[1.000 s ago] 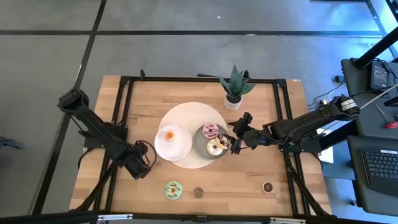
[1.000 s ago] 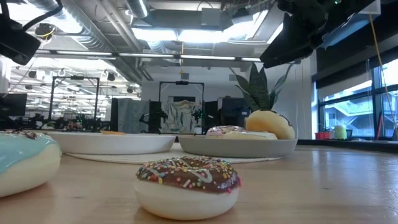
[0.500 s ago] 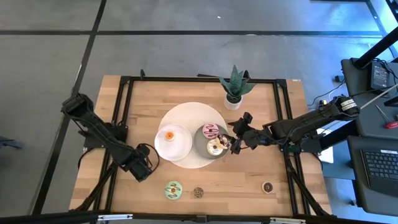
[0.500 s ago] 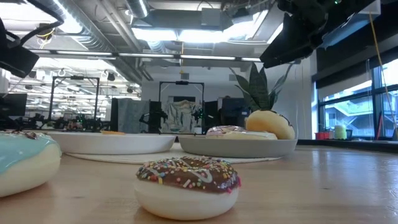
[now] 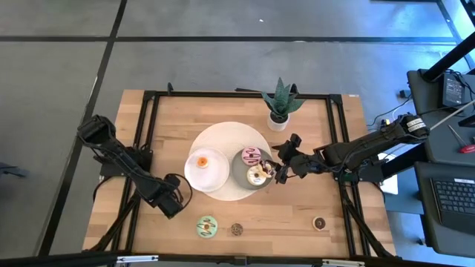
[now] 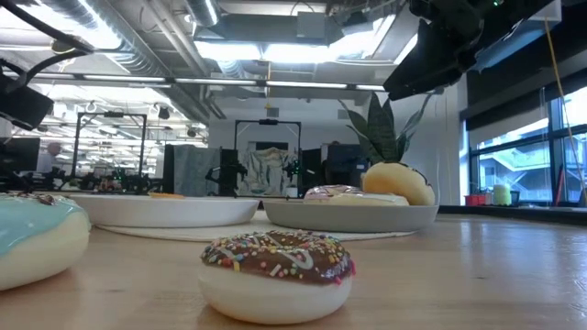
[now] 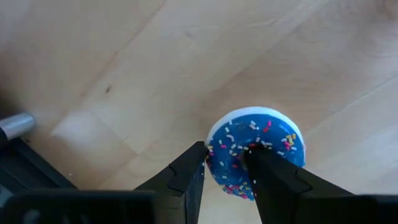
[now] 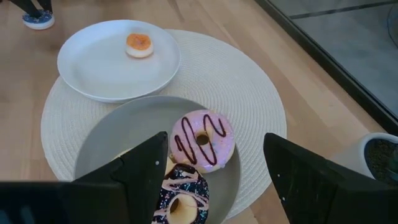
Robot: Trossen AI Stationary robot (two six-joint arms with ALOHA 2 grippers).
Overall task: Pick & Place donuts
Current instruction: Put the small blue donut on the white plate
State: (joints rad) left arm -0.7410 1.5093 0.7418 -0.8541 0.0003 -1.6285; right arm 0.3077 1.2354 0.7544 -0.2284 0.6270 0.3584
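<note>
Left jaws: the left gripper (image 7: 227,171) was pinching a small blue-iced toy donut with coloured sprinkles (image 7: 256,151), one finger outside the ring and one apparently through its hole.
Right jaws: the right gripper (image 8: 214,171) had its fingers spread wide, poised over the grey round plate (image 8: 118,134), not touching anything.
Change: over the last second the left arm had mainly lowered towards the desk's front-left part; the right arm had not moved.
Meaning: the blue donut looked picked and in transit; placing appeared still to come.
On the grey plate: a pink-iced donut with dark zigzag lines (image 8: 202,140) and a dark-iced donut with pale swirls (image 8: 180,199), touching each other.
On the white round plate (image 8: 93,68): one small orange-iced donut (image 8: 138,43), with bare plate all round it.
Off the placemat: a mint-green iced donut (image 5: 206,225), a chocolate sprinkled donut (image 5: 237,229) and a small dark donut (image 5: 319,222) lay near the wooden desk (image 5: 334,185) front edge.
Edges: the left gripper worked close to the black frame rail (image 5: 141,141) on the placemat's left.
Open room: bare wood lay between the left gripper and the placemat; the potted green plant (image 5: 280,102) stood behind it, out of that path.
</note>
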